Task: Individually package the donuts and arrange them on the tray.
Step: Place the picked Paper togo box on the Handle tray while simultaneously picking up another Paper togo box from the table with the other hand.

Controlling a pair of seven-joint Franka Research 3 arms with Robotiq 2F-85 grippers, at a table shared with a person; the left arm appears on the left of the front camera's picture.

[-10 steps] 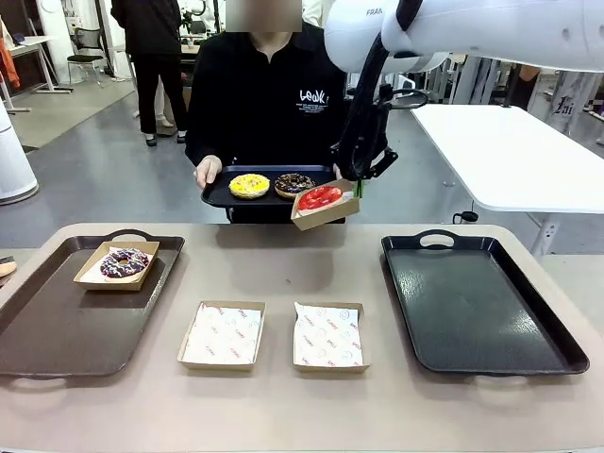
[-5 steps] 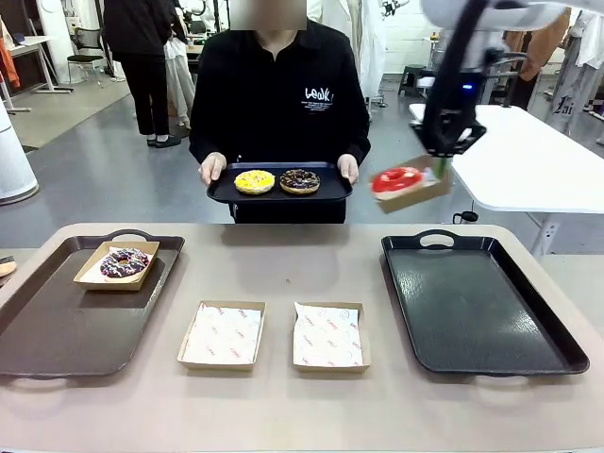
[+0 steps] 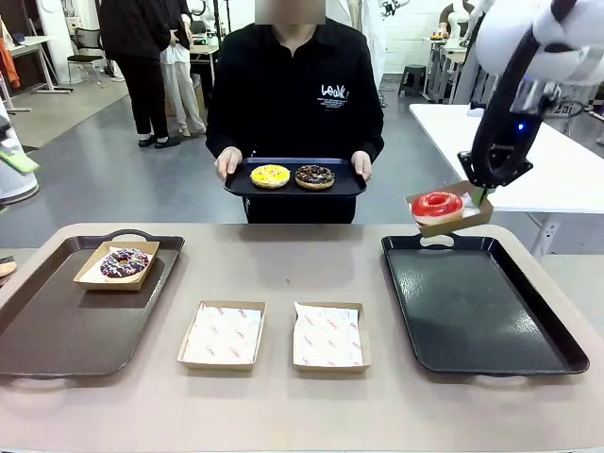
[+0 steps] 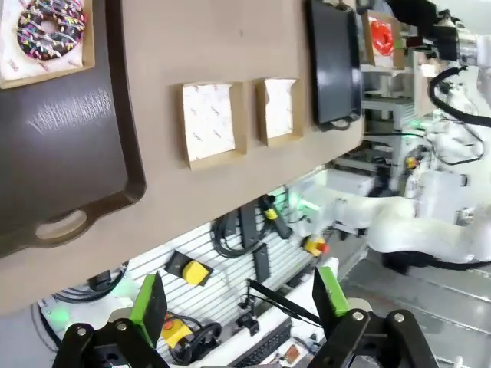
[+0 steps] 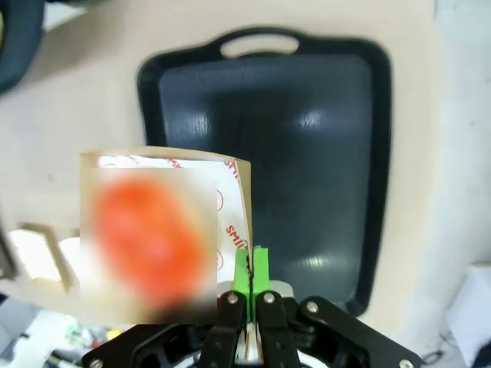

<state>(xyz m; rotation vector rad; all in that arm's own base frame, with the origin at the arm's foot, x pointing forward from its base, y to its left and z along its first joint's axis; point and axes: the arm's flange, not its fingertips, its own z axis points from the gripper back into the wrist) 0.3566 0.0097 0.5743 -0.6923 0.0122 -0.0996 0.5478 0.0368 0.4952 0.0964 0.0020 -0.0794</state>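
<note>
Moved, front view: my right gripper [image 3: 483, 193] has swung the red donut [image 3: 437, 204] in its box [image 3: 458, 226] from mid-frame to the right, just above the far rim of the black tray [image 3: 472, 311]
Meaning for the task: I judge this boxed donut is nearly ready to set down; the yellow donut [image 3: 270, 176] and chocolate donut [image 3: 314, 176] wait on the person's tray [image 3: 293, 191], upper centre
Front view, arm pose: my right arm drops from the upper right, wrist down, fingers clenched on the box's right edge
Left wrist view: my left gripper [image 4: 239, 300] is spread wide, holding nothing; the sprinkled donut [image 4: 51, 27] sits boxed on the brown tray [image 4: 69, 130], upper left
Right wrist view: green pads [image 5: 242, 270] pinch the box wall, bottom centre; the donut is blurred at left, with the black tray beyond
</note>
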